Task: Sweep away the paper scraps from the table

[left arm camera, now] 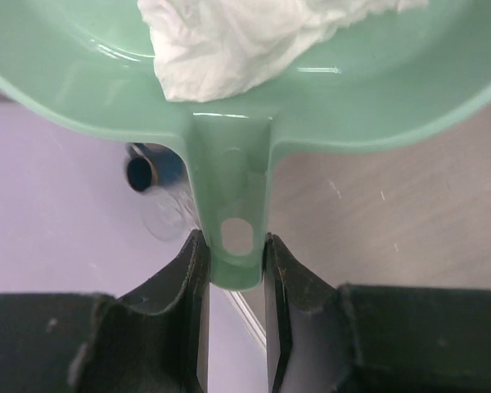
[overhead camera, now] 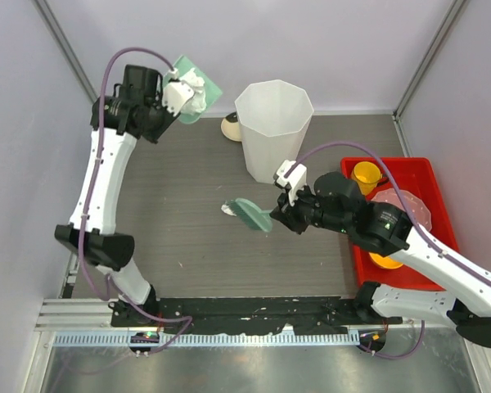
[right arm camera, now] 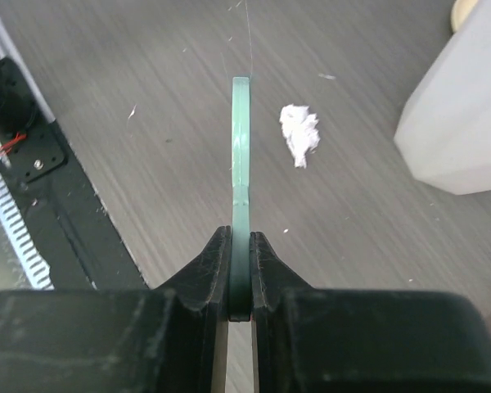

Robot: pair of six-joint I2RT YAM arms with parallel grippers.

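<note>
Showing left tool (left arm camera: 234, 246) clenched on dustpan (left arm camera: 376, 90), paper scraps (left arm camera: 229, 41) inside, left of bin (overhead camera: 274, 123); right tool (right arm camera: 240, 241) gripping scraper (right arm camera: 241, 147) beside lone scrap (right arm camera: 299, 133) before bin: likely feather-light, soft; push, not pinch.

the top external camera is looking down from above and behind the arm bases, taking in the table (overhead camera: 188, 246), the white bin (overhead camera: 272, 123) and the red tray (overhead camera: 409, 170). the left wrist camera is riding behind the left gripper (left arm camera: 234, 241), staring at the green dustpan (left arm camera: 229, 155) from very close. the right wrist camera is peering past the right gripper (right arm camera: 240, 236) along the green scraper (right arm camera: 241, 147) at the table, sharing one paper scrap (right arm camera: 299, 135) and the bin's side with the overhead view.
</note>
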